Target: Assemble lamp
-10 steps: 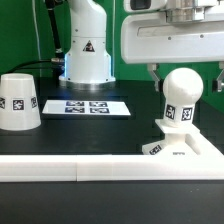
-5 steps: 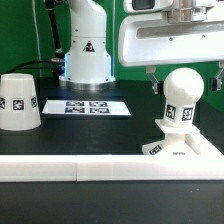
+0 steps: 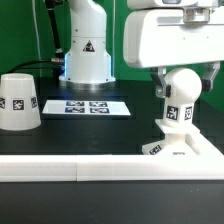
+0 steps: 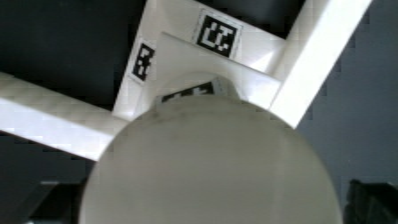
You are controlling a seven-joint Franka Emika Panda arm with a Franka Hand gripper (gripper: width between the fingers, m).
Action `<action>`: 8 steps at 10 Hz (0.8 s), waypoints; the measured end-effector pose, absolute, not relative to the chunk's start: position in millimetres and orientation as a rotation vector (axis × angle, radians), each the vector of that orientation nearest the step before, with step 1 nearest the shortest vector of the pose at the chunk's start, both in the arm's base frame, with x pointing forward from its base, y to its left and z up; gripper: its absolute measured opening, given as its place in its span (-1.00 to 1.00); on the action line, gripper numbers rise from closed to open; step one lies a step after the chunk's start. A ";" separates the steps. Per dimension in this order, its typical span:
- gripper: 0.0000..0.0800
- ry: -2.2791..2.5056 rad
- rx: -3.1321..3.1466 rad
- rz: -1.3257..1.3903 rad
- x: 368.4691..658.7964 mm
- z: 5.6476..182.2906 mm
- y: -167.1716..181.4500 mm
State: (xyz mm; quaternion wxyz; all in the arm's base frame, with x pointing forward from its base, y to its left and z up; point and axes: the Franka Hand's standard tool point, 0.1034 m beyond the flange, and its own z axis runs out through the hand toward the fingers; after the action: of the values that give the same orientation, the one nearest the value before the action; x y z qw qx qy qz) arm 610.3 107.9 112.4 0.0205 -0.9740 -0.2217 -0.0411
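**Nearest: border rail** (image 3: 60, 168). Long white strip across the front of the table. No part of the lamp.

**Base** (image 3: 180, 150). Flat white square, tagged, just behind the rail at the exterior view's right. It lies flat.

**Bulb** (image 3: 183, 100). Stands upright on the base, long axis vertical, ball head uppermost. In the wrist view the ball head (image 4: 205, 165) fills the frame, with the tagged base (image 4: 222, 40) beyond it. The camera therefore looks almost straight down the bulb's axis.

**Gripper** (image 3: 186, 86). Hangs directly over the bulb. One finger (image 3: 160, 84) shows on each side of the ball head, spread wider than the ball. They look released, with nothing grasped. Whether either pad touches the ball cannot be told.

**Governing relation.** The bulb lies straight below and between the fingers, its axis in line with the approach. By my judgement a closing move would take the head.

**Marker board** (image 3: 85, 106). Flat at mid-table, well apart from the bulb.

**Shade** (image 3: 18, 100). Truncated cone standing on the table at the exterior view's left, well apart from the gripper.

**Arm pedestal** (image 3: 88, 50). Farthest back.

**Change against a second ago.** The hand has shifted slightly on the level, its height unchanged. Bulb, base and shade are unmoved.
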 end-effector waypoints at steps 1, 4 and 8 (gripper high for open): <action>0.75 -0.802 -3.000 -0.129 610.5 112.2 106.4; 0.75 -1.261 -2.881 -0.191 618.5 114.4 102.0; 0.75 -1.901 -2.597 -0.162 620.0 111.9 106.4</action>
State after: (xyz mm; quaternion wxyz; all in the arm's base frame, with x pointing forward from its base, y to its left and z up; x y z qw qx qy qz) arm 620.0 106.4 111.9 -0.0406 -0.8053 -0.5893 -0.0502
